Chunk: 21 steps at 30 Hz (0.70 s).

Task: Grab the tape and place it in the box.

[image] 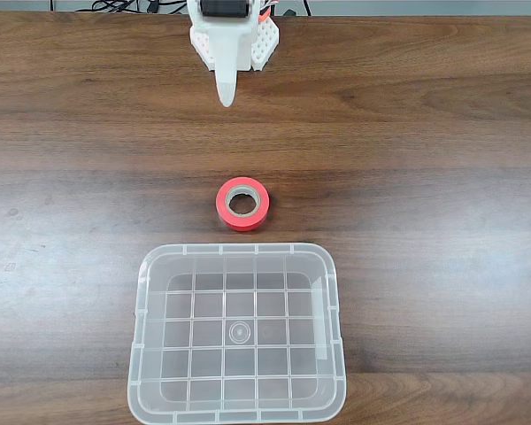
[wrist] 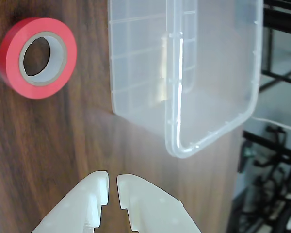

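Note:
A small red-orange tape (image: 244, 223) with a beige core lies flat on the wooden table, just beyond the far rim of the box (image: 239, 250), a clear plastic bin with a grid bottom and nothing in it. My white gripper (image: 226, 97) hangs at the back of the table, well behind the tape and roughly in line with it. In the wrist view the tape (wrist: 8, 60) is at the upper left and the box (wrist: 136, 73) fills the upper right. The gripper (wrist: 112, 178) enters from the bottom edge, its fingertips almost touching and nothing between them.
The arm's white base (image: 234, 40) stands at the table's back edge with cables behind it. In the wrist view the table edge (wrist: 235, 160) runs down the right side, with dark chair frames (wrist: 276, 160) beyond it. Bare wood lies on both sides of the tape.

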Available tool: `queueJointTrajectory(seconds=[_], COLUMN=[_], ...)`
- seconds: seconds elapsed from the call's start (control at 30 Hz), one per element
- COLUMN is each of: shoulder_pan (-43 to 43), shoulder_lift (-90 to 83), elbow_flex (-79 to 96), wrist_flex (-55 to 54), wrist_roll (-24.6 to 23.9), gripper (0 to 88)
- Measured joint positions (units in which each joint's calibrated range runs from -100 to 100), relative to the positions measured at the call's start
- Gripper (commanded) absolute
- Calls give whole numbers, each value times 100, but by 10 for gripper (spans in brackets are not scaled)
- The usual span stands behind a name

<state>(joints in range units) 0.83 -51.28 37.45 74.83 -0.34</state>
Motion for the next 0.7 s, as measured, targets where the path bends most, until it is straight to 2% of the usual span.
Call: queueJointTrajectory(seconds=[0.27, 0.5, 0.7], shoulder_pan=[0, 8, 0], shoulder_lift=[1992, 3114, 3374], elbow_flex=[-469, -36, 569], wrist_flex=[0, -873, -1551], wrist_roll=[-37, -31, 0], gripper=[13, 17, 21])
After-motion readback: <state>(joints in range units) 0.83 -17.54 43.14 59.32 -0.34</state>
